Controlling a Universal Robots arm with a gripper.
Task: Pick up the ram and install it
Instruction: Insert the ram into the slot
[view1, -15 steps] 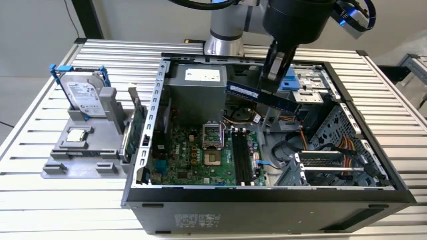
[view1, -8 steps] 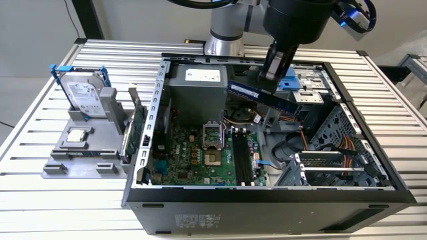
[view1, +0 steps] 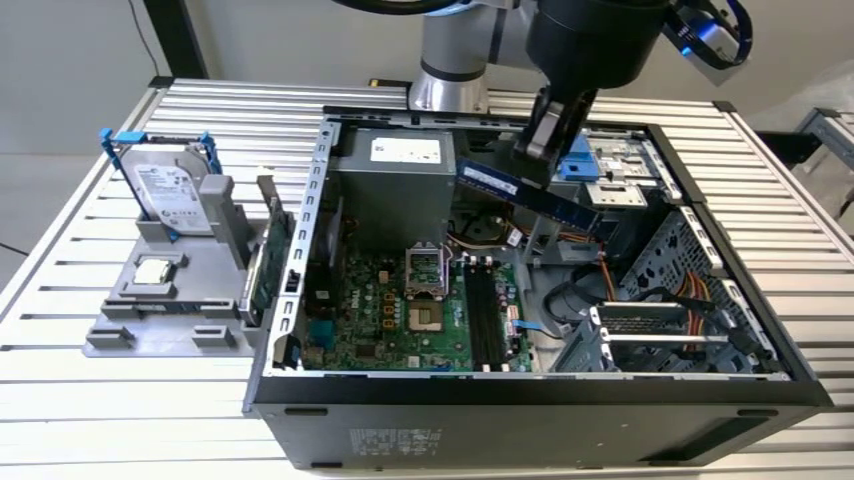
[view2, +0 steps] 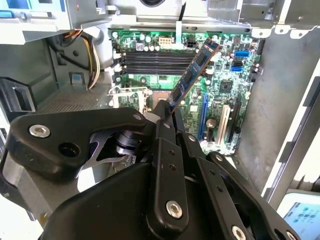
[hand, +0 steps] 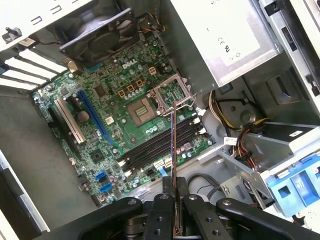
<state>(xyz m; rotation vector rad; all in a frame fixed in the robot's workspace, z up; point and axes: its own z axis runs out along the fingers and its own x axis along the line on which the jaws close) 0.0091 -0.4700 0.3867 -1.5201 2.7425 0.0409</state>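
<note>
We've got a slatted metal tabletop (view1: 80, 400) carrying an open computer case (view1: 534, 420); our arm (view1: 587, 40) reaches down over it, jaws clenched on the ram (view1: 527, 195), tilted above the motherboard (view1: 400, 310).

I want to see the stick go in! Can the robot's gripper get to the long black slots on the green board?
Probably yes. The gripper holds the ram above the open computer case, and the empty memory slots below look uncovered, with nothing across them.
</note>
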